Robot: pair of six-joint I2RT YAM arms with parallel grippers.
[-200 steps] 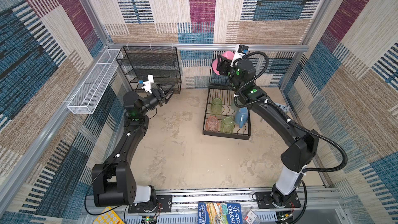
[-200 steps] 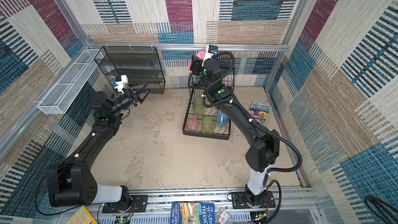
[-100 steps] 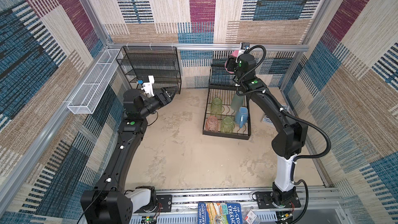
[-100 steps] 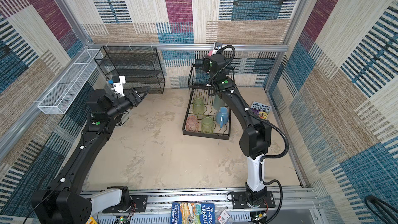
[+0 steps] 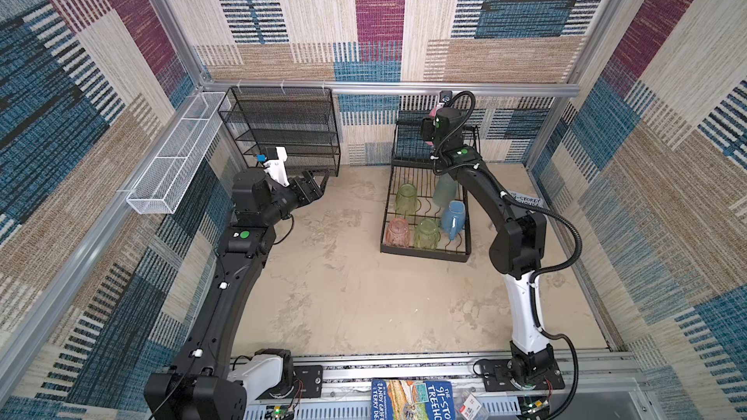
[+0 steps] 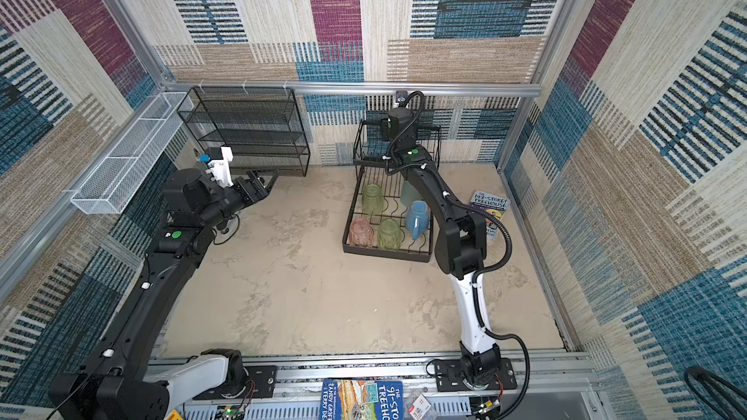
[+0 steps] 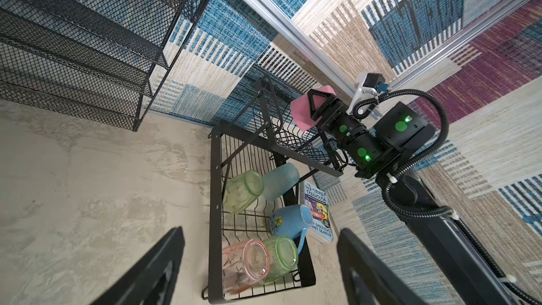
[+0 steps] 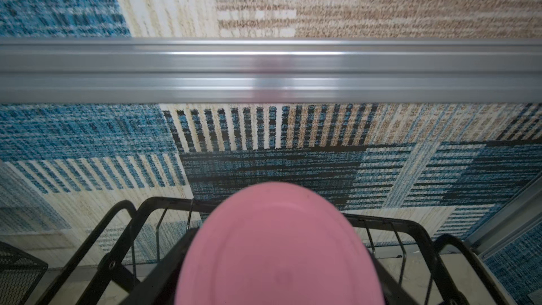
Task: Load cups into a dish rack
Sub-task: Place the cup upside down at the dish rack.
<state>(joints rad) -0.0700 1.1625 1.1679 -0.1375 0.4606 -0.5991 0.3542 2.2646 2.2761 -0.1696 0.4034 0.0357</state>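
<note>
The right pincer is clenched on the pink cup, holding it over the raised upper basket of the dish rack. The rack stands toward the far right corner of the desk. Whether the cup touches the wires cannot be told. In the lower tray sit the far green cup, the teal cup, the blue mug, the near green cup and the peach cup. The left pincer is released and empty, hovering near the black mesh shelf by the far left corner.
</note>
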